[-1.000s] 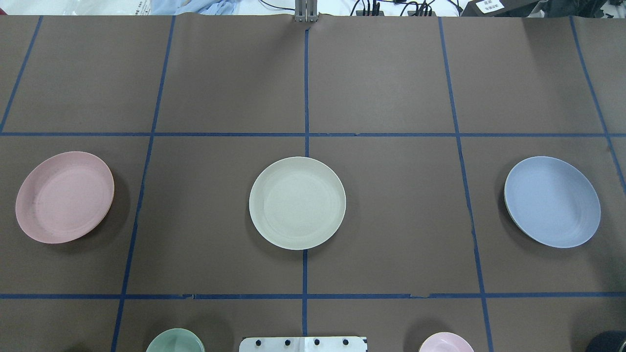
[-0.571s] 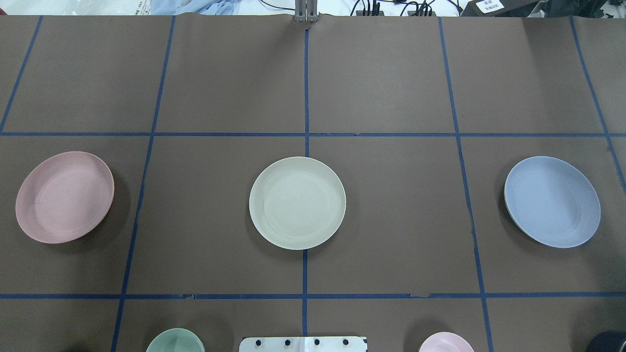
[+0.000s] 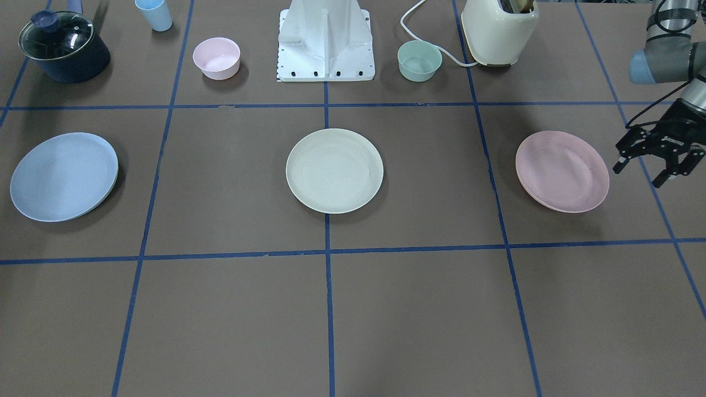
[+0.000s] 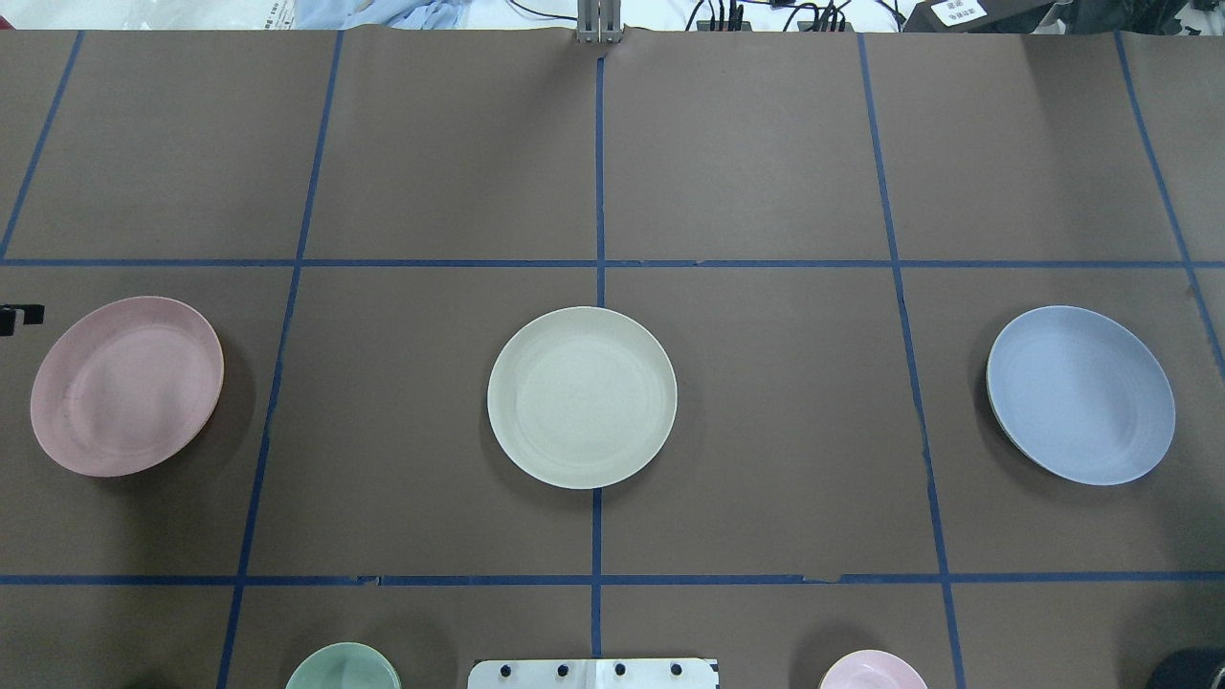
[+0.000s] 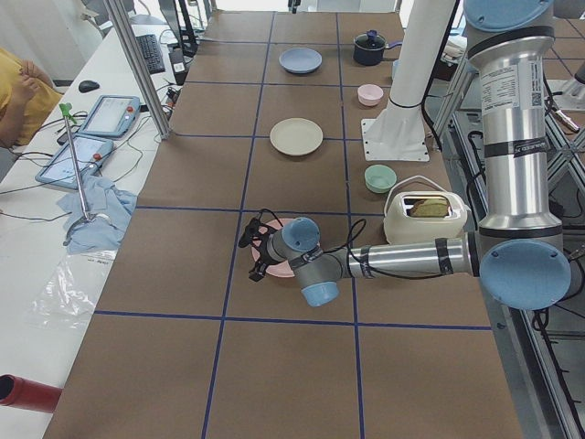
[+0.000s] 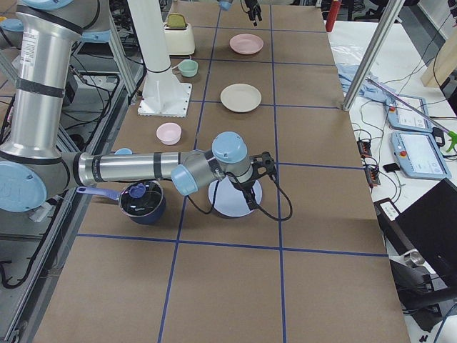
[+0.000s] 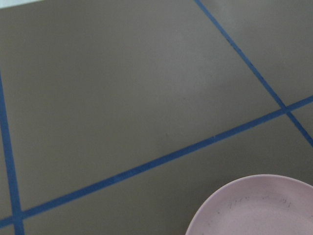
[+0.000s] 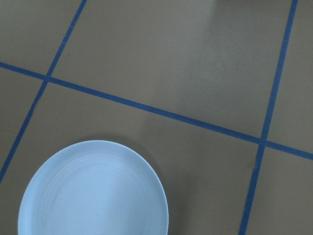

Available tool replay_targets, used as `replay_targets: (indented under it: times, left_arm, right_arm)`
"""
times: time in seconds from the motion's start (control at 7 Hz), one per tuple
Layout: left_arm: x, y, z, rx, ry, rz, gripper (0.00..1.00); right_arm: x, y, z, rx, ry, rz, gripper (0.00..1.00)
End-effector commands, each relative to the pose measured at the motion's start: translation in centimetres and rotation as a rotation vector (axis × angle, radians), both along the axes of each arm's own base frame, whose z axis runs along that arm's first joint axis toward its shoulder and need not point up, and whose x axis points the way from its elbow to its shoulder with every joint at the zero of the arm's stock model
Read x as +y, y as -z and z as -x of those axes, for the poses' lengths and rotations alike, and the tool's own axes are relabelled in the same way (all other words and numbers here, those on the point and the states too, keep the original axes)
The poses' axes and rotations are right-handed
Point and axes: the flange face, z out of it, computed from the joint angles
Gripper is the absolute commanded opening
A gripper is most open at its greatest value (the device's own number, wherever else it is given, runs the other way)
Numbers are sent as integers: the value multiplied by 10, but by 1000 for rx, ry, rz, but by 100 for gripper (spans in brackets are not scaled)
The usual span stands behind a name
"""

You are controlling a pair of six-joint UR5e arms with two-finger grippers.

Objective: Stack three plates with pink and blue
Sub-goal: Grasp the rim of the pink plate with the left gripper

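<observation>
On the brown, blue-taped desk (image 3: 220, 309), the cream plate (image 3: 334, 171) lay centrally, the blue (image 3: 63, 176) at 9 o'clock, the pink (image 3: 561, 171) at 3. The left end effector (image 3: 653, 165) hung spread, empty, beside the pink; the right end effector (image 6: 251, 194) hung open, empty, above the blue.

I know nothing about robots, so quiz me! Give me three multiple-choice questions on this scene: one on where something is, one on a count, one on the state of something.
1. Which plate lies in the middle of the row?
A. pink plate
B. cream plate
C. blue plate

2. How many plates lie stacked on another?
A. none
B. two
C. three

3. The left gripper is:
A. shut on the pink plate
B. shut on the cream plate
C. open, beside the pink plate

Answers:
1 B: the cream plate sits between the pink and the blue.
2 A: each plate lies alone, apart from the others.
3 C: its fingers are spread and hold nothing.
</observation>
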Motion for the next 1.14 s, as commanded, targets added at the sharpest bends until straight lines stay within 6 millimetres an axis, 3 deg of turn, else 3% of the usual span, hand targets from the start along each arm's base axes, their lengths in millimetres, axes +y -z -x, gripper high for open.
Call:
replay_targets:
  times: [0.0,0.14,0.29,0.43,0.57,0.71,1.0]
  left_arm:
    - [23,-19,-45,-5,47,84,96]
    - [29,-34,-51,-13,56,85,89]
    - [33,-44,-52,-10,53,77,72]
    - [34,-42,-53,-5,49,75,15]
    - [34,-39,-53,3,45,55,0]
    - [35,-34,-53,19,29,47,0]
    - [36,4,-51,106,-73,44,0]
  right_arm:
    - [0,0,0,2,-1,0,100]
    - [0,0,0,2,-1,0,100]
    - [0,-1,-1,14,-8,-1,100]
    - [-1,-2,-1,17,-9,-2,100]
    - [-1,-2,-1,17,-9,-2,100]
    - [0,-1,-1,15,-8,-2,100]
    - [0,-1,-1,14,-9,0,100]
